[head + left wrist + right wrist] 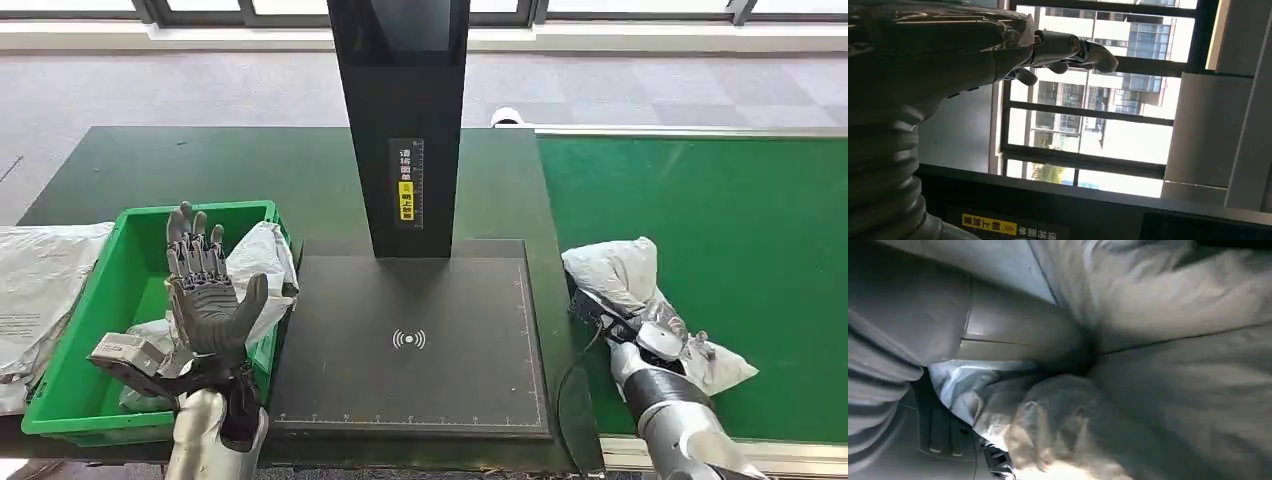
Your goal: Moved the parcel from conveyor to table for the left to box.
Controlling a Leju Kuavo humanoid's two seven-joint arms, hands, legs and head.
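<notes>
A crumpled grey-white parcel [615,270] lies on the green conveyor [720,200], close to its near-left edge. My right hand [655,338] reaches into it from below and grips it. In the right wrist view the thumb [1013,335] digs into a fold of the parcel [1173,365], and the other fingers are hidden by the bag. My left hand [205,285] is raised above the green box [95,290], palm up and fingers spread, holding nothing. In the left wrist view that hand [998,55] points at the windows.
Another grey parcel [262,260] leans inside the green box at its right wall. A black scanner pad [410,340] with a tall black column [400,120] lies between box and conveyor. More grey bags [40,280] lie left of the box.
</notes>
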